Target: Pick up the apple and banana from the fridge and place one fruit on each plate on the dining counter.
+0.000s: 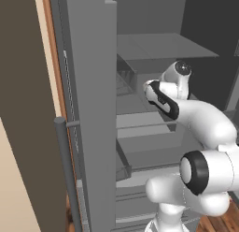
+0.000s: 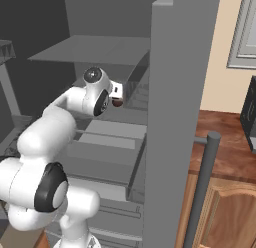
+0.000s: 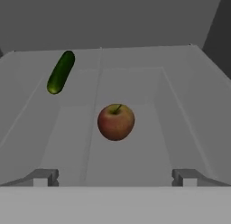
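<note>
A reddish-brown apple (image 3: 116, 122) lies on a grey shelf inside the fridge (image 1: 91, 109), and it also shows as a small dark red spot (image 2: 117, 103) just past my wrist. My gripper (image 3: 115, 178) is open, its two fingertips (image 3: 45, 177) spread wide on either side and short of the apple, touching nothing. My white arm reaches into the fridge's middle shelf between the two opened doors. The banana, the plates and the dining counter are out of view.
A dark green elongated vegetable (image 3: 60, 72) lies at the shelf's back left. The shelf is a flat, see-through pane. A fridge door (image 2: 175, 117) with a long handle (image 2: 202, 187) stands to the arm's right, beside a wooden wall counter (image 2: 225, 147). The other door's handle (image 1: 65, 170) is on the left.
</note>
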Robot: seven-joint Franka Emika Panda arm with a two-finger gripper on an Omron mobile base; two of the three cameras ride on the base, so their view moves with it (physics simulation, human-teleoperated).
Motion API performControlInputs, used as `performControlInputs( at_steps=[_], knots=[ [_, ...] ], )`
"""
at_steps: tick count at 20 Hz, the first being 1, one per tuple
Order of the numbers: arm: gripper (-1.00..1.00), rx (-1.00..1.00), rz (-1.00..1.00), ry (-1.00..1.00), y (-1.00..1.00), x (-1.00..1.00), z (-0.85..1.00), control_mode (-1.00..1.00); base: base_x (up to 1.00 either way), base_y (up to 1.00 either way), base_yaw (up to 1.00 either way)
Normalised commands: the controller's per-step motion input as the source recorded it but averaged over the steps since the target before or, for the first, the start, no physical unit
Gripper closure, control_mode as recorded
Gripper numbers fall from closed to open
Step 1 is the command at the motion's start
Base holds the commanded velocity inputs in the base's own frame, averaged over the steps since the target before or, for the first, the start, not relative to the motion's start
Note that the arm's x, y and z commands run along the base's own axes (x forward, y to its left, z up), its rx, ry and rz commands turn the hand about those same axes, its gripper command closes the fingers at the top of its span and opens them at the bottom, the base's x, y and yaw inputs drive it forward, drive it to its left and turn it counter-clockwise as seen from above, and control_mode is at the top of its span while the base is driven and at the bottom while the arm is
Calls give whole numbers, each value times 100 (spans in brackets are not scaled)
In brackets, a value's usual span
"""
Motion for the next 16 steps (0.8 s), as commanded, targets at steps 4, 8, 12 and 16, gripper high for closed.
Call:
performControlInputs(
  at_steps=[4,8,12,16],
  knots=[
    [-100,0,-1,0,0,39,-10,-100,0,0,0],
    [-100,0,-1,0,-2,28,-19,-100,0,0,0],
    [-100,0,-2,0,-11,3,-25,-100,0,0,0],
    [-100,0,-2,0,-7,6,-22,-100,0,0,0]
  ],
)
